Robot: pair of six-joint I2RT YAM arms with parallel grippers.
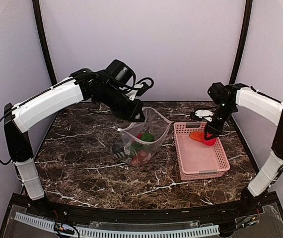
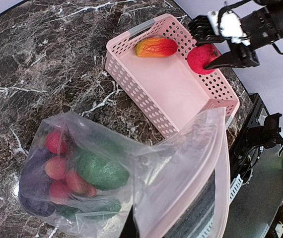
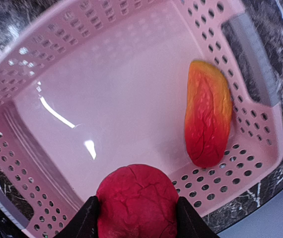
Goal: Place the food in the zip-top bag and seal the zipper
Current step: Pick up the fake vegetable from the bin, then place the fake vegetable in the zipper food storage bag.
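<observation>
The zip-top bag (image 1: 147,135) stands on the marble table with its mouth up and wide. My left gripper (image 1: 137,115) is shut on its far rim. In the left wrist view the pale pink zipper (image 2: 224,163) runs along the mouth, and a green piece (image 2: 102,171) and red pieces (image 2: 57,142) of food lie inside. My right gripper (image 1: 212,135) is down in the pink basket (image 1: 201,159), its fingers (image 3: 89,219) pressed against both sides of a round red fruit (image 3: 137,201). An orange-red oval (image 3: 207,119) lies loose by the basket wall.
The basket (image 2: 171,94) sits just right of the bag, its near rim close to the bag's side. Both stand on the dark marble tabletop (image 1: 82,148). A black frame rail (image 1: 131,215) runs along the near edge.
</observation>
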